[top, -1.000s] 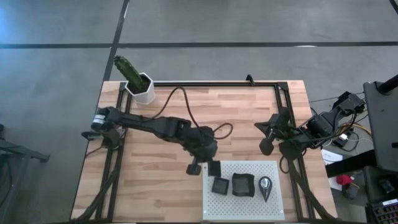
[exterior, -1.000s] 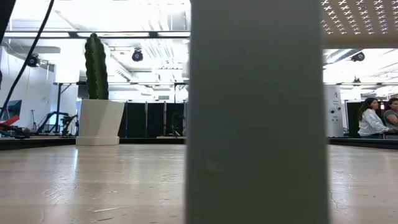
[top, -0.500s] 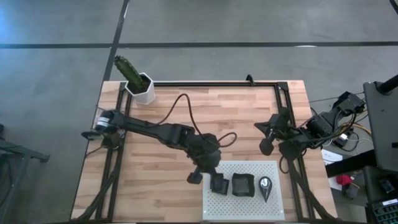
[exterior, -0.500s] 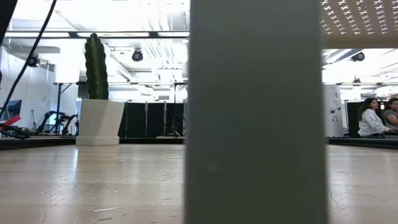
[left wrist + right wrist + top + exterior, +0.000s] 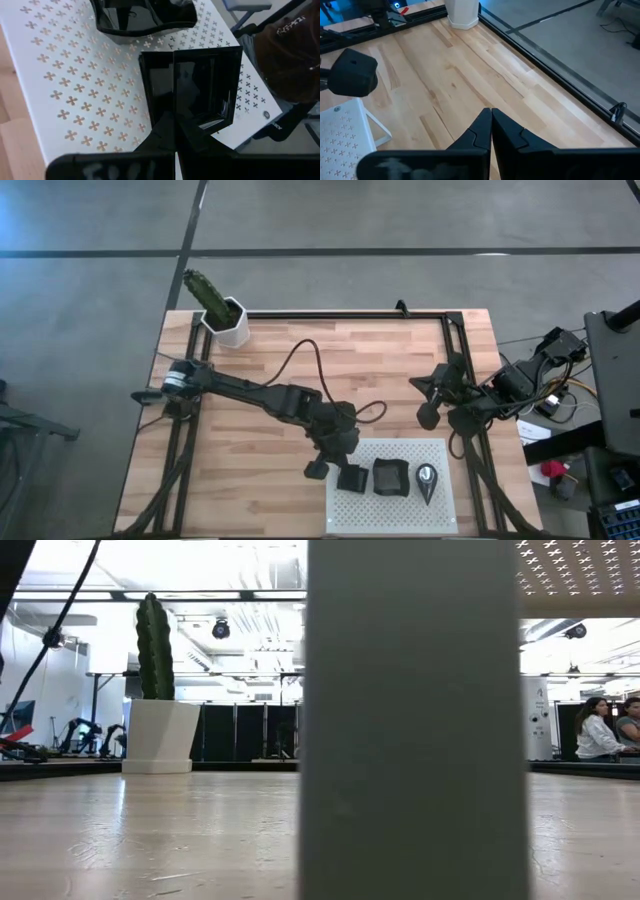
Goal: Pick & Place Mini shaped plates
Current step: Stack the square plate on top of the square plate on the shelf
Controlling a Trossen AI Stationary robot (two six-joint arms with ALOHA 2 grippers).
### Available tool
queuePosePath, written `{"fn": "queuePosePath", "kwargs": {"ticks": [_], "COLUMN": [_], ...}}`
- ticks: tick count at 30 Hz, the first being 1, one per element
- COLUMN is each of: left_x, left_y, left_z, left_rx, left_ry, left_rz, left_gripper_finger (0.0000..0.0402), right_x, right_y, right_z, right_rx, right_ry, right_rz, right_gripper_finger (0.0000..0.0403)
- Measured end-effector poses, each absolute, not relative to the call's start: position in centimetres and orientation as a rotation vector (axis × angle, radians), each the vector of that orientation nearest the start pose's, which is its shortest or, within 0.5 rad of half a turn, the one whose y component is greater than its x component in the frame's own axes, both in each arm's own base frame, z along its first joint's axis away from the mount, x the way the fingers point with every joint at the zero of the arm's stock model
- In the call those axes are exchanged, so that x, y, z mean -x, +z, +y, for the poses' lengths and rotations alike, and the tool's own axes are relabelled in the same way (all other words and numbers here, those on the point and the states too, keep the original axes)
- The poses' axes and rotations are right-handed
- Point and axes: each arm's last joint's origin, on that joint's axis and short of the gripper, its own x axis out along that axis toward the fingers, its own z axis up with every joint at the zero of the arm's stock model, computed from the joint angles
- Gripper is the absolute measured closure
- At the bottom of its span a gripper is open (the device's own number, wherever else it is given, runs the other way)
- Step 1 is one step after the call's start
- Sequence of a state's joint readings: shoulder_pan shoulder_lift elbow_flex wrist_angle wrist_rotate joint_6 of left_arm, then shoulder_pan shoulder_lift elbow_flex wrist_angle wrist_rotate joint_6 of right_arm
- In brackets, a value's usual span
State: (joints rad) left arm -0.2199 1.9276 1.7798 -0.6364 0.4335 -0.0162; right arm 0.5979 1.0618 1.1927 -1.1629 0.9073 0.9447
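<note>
1. Left gripper (image 5: pixel 343 463) reaches over the left edge of the white board (image 5: pixel 440 515) at the table's near side. Fingers pinched together at the rim of the square plate (image 5: pixel 352 477); whether they grip it cannot be told.
2. Left wrist view: fingertips (image 5: pixel 172 131) meet at the square plate's (image 5: pixel 192 87) edge; the plate sits on the board (image 5: pixel 65 75).
3. Wavy plate (image 5: pixel 390 476) lies mid-board, just right of the square one; also seen beyond it in the left wrist view (image 5: pixel 145 17).
4. Teardrop plate (image 5: pixel 427 480) lies farthest right on the board.
5. Right gripper (image 5: pixel 491 122) waits at the table's right edge, fingers closed, empty, above bare wood.
6. Cactus pot (image 5: pixel 230 323) stands at the far left corner.
</note>
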Motion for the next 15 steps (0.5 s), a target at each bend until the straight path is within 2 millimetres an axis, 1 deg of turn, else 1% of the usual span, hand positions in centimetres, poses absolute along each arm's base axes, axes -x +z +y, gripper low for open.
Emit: {"fn": "queuePosePath", "kwargs": {"ticks": [13,15], "left_x": [-41.74,-41.74], "left_y": [30.76,30.76], "left_z": [-10.54,-10.54], "left_rx": [0.076,0.076], "left_ry": [-0.615,-0.615], "left_rz": [0.790,0.790], "left_gripper_finger": [0.0401,0.0396], "right_x": [-15.37,-15.36], "right_y": [35.20,35.20], "right_z": [7.70,7.70], "right_rx": [-0.184,-0.184], "right_ry": [-0.582,-0.582], "right_rz": [0.535,0.535], "right_gripper_finger": [0.0394,0.0394]}}
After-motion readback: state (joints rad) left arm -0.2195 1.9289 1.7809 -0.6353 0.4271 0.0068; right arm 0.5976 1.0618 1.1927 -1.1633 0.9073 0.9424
